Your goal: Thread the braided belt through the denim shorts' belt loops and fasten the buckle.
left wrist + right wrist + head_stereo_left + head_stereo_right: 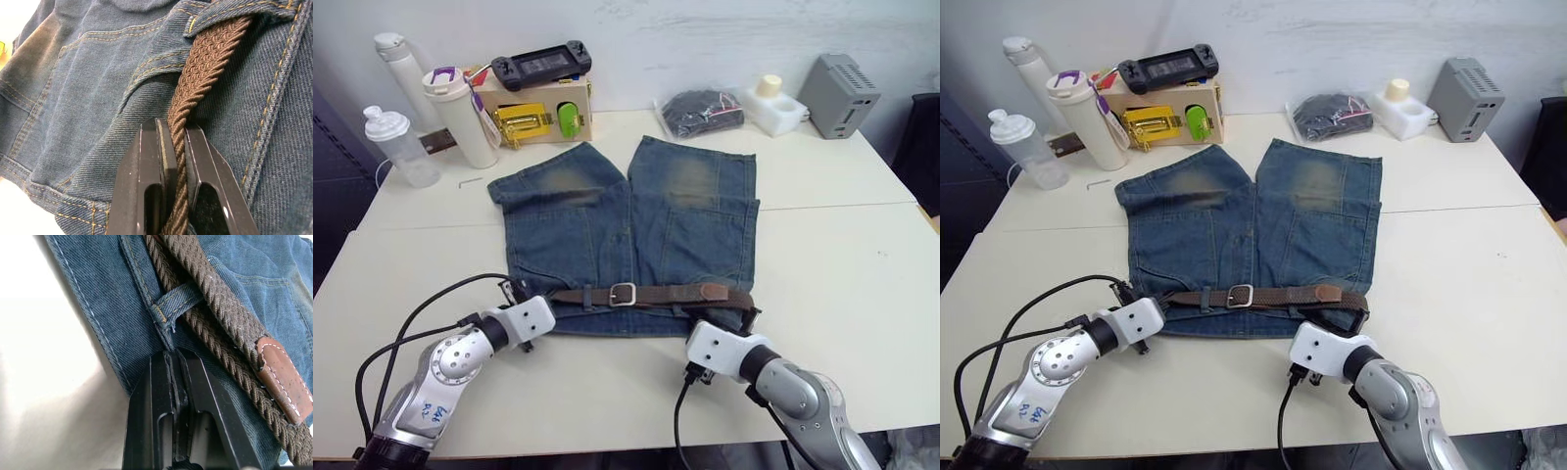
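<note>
both tools sit at lower frame: left tool (173, 161) pinches the limp braided belt (675, 293); right tool (178, 382) pressed together on the soft denim shorts (626, 230).

On the white table (862, 255) lies one pair of denim shorts (626, 235) wearing one braided belt (656, 294) with one silver buckle (623, 294). Along the back stand three bottles — a tall white one (401, 73), a clear one (401, 147) and a purple-lidded tumbler (462, 116). One wooden latch box (543, 113) carries one game controller (538, 67). Also one clear bag (703, 111), one white block (773, 106), one grey box (840, 95) — two robot arms reach in.
</note>
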Available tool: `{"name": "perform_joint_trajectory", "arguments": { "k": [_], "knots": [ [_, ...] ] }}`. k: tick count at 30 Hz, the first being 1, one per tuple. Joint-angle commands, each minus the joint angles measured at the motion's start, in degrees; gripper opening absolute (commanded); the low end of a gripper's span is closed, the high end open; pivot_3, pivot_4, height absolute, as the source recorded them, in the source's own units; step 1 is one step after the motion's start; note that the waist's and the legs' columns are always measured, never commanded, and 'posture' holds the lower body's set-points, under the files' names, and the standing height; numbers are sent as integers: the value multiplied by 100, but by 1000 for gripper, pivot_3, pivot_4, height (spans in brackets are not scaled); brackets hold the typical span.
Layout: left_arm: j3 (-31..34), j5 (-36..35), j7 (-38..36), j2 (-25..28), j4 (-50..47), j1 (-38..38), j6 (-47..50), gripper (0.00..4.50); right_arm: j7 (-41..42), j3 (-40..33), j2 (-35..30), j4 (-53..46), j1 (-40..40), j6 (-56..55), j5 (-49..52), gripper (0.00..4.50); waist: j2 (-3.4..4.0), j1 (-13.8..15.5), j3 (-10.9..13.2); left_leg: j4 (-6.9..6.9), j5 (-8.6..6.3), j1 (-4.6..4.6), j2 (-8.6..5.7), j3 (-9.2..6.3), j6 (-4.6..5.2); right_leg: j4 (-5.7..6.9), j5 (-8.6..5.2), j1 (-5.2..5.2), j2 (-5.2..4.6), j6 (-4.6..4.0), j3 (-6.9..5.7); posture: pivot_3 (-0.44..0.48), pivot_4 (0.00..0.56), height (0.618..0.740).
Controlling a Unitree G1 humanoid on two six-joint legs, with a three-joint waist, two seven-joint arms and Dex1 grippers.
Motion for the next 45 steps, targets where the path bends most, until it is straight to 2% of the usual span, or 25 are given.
{"name": "perform_joint_trajectory", "arguments": {
  "k": [1, 3, 8, 9, 10, 12, 13, 18, 19, 21, 24, 30, 34, 36, 40, 45],
  "knots": [
    [133, 243, -69, 244, 708, 476, 158, 39, -6, -253, -63, 23, 48, 261, -21, 0, 8, 0, -5, 0, -4, 2, 9, 0, -7, 1, -3, 0, 9, -5, 1, 0, 150, 733],
    [35, 263, -92, 234, 665, 527, 0, 39, 55, -209, -88, 9, 21, 212, 64, 0, 8, -5, -5, -3, -8, 4, 15, 1, -12, 1, -5, -1, 15, -10, 2, 0, 150, 733],
    [87, 7, -115, 82, 546, 711, -302, 2050, 189, -312, -105, -45, -39, 264, 358, 0, 8, 3, -10, -7, -11, 11, 19, 11, -12, -1, -6, 1, 18, -12, 9, 0, 150, 733],
    [120, -35, -132, 71, 493, 749, -343, 2577, 218, -366, -113, -50, -68, 292, 437, 514, 8, 3, -11, -6, -12, 11, 19, 11, -11, -1, -6, 2, 18, -12, 10, 0, 150, 733],
    [174, -101, -155, 66, 417, 791, -402, 2850, 278, -438, -140, -67, -93, 306, 559, 653, 9, 3, -12, -6, -12, 12, 19, 12, -10, -2, -6, 2, 18, -12, 11, 0, 150, 733],
    [356, -410, -257, 41, 174, 898, -552, 3643, 414, -658, -144, -139, -132, 396, 884, 1420, 11, -6, -15, -7, -14, 14, 19, 15, -9, -3, -6, 3, 18, -12, 13, 0, 150, 733],
    [469, -598, -365, 79, 25, 981, -649, 3650, 511, -824, -149, -192, -185, 480, 1105, 1716, 10, -6, -15, -6, -16, 16, 21, 20, -8, -3, -6, 3, 20, -12, 17, 0, 150, 733],
    [1151, -2079, -1178, 208, -841, 1450, -460, 3650, 1400, -1838, -537, -478, -343, 844, 2536, 4093, -21, 10, 34, 4, -22, 4, 26, 25, -1, -9, -6, 2, 20, -13, 21, 0, 150, 733],
    [1321, -2437, -1334, 236, -1013, 1534, -282, 3650, 1647, -2047, -618, -582, -373, 999, 2960, 4425, -32, 13, 46, 6, -22, 1, 27, 25, 0, -12, -6, 2, 20, -13, 20, 0, 150, 733],
    [1637, -3057, -1606, 318, -1297, 1669, 141, 3650, 1997, -2441, -794, -691, -523, 1282, 3653, 4425, -42, 17, 70, 10, -23, -6, 33, 22, 1, -15, -6, 2, 22, -13, 15, 0, 150, 733],
    [1918, -3566, -1879, 394, -1536, 1797, 577, 3650, 2285, -2796, -1031, -666, -764, 1677, 4420, 4425, -42, 19, 86, 15, -23, -11, 34, 20, 1, -15, -5, 0, 22, -15, 13, 0, 150, 733],
    [1885, -4425, -2013, 341, -2250, 1723, 1510, 3650, 1996, -3342, -983, -176, -1672, 2182, 5534, 4425, -49, 23, 135, 20, -26, -16, 32, 21, 6, -21, -4, 2, 22, -15, 12, 0, 150, 733],
    [2682, -5736, -1927, 338, -2630, 1869, 2280, 3650, 1957, -3775, -1201, 340, -2028, 2212, 5985, 4425, -54, 28, 151, 21, -28, -26, 33, 20, 9, -23, -4, -4, 22, -15, 9, 0, 150, 733],
    [3153, -6154, -1970, 457, -2677, 1994, 2591, 3650, 1889, -3967, -1300, 540, -2175, 2250, 6205, 4425, -54, 30, 154, 22, -28, -34, 34, 20, 9, -23, -4, -12, 22, -15, 6, 0, 150, 733],
    [3734, -6225, -2105, 646, -2664, 2179, 2847, 3650, 1806, -4018, -1523, 719, -2038, 2144, 6291, 4425, -52, 27, 156, 26, -28, -33, 34, 19, 9, -24, -4, -10, 22, -15, 2, 0, 150, 733],
    [3841, -5965, -2162, 683, -2358, 1923, 2792, 3650, 1577, -3965, -1578, 946, -1873, 1997, 6322, 4425, -52, 33, 157, 30, -28, -37, 32, 19, 9, -27, -4, -9, 21, -16, 2, 0, 150, 733]
  ]
}}
